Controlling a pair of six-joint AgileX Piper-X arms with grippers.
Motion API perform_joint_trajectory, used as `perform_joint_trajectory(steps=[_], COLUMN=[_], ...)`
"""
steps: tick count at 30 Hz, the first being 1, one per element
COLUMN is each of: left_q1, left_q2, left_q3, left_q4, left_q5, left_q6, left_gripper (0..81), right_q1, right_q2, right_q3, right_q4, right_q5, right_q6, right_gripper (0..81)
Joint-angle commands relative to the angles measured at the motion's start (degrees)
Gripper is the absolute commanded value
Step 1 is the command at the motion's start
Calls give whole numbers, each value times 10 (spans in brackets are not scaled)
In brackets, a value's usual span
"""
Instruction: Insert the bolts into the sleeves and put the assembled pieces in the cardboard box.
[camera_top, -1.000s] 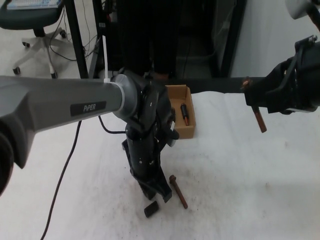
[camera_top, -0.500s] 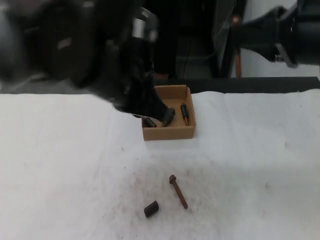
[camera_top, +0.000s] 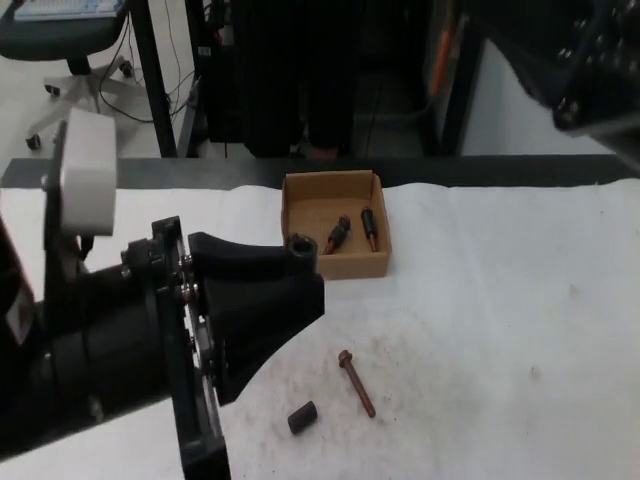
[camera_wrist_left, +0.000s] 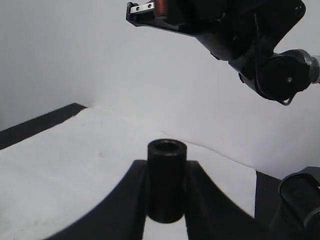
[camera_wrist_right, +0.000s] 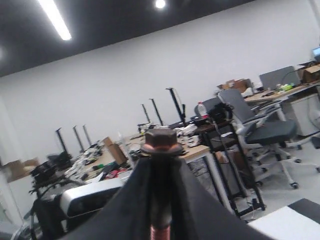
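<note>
So, sleeve (camera_wrist_left: 166, 180) stands upright, pinched in the left end effector (camera_wrist_left: 166, 165), near the box (camera_top: 355, 265). Right end effector (camera_wrist_right: 161, 172) clamps a bolt (camera_wrist_right: 161, 142), higher up right of the box. Any misalignment and the bolt probably catches the sleeve's rim, tilting it, I reckon.
</note>
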Motion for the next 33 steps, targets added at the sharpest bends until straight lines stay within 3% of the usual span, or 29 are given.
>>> perform_joint_trajectory(steps=[1, 5, 9, 23, 33], left_q1=[-1, -1, -1, -1, -1], left_q2=[12, 43, 59, 59, 59], left_q3=[0, -2, -2, -2, -2], left_q4=[-25, -50, -130, -186, -90], left_q5=[9, 24, 20, 20, 48], left_q6=[-4, -4, -4, -43, -42], left_gripper=[3, 3, 3, 3, 3], right_q1=[24, 83, 111, 110, 110], right_q2=[-4, -4, -4, -4, -4], right_q3=[0, 0, 0, 0, 0], right_q4=[3, 31, 57, 65, 65], right_q5=[-4, 11, 32, 75, 100], right_q6=[-44, -109, -146, -196, -196], right_gripper=[9, 9, 9, 9, 9])
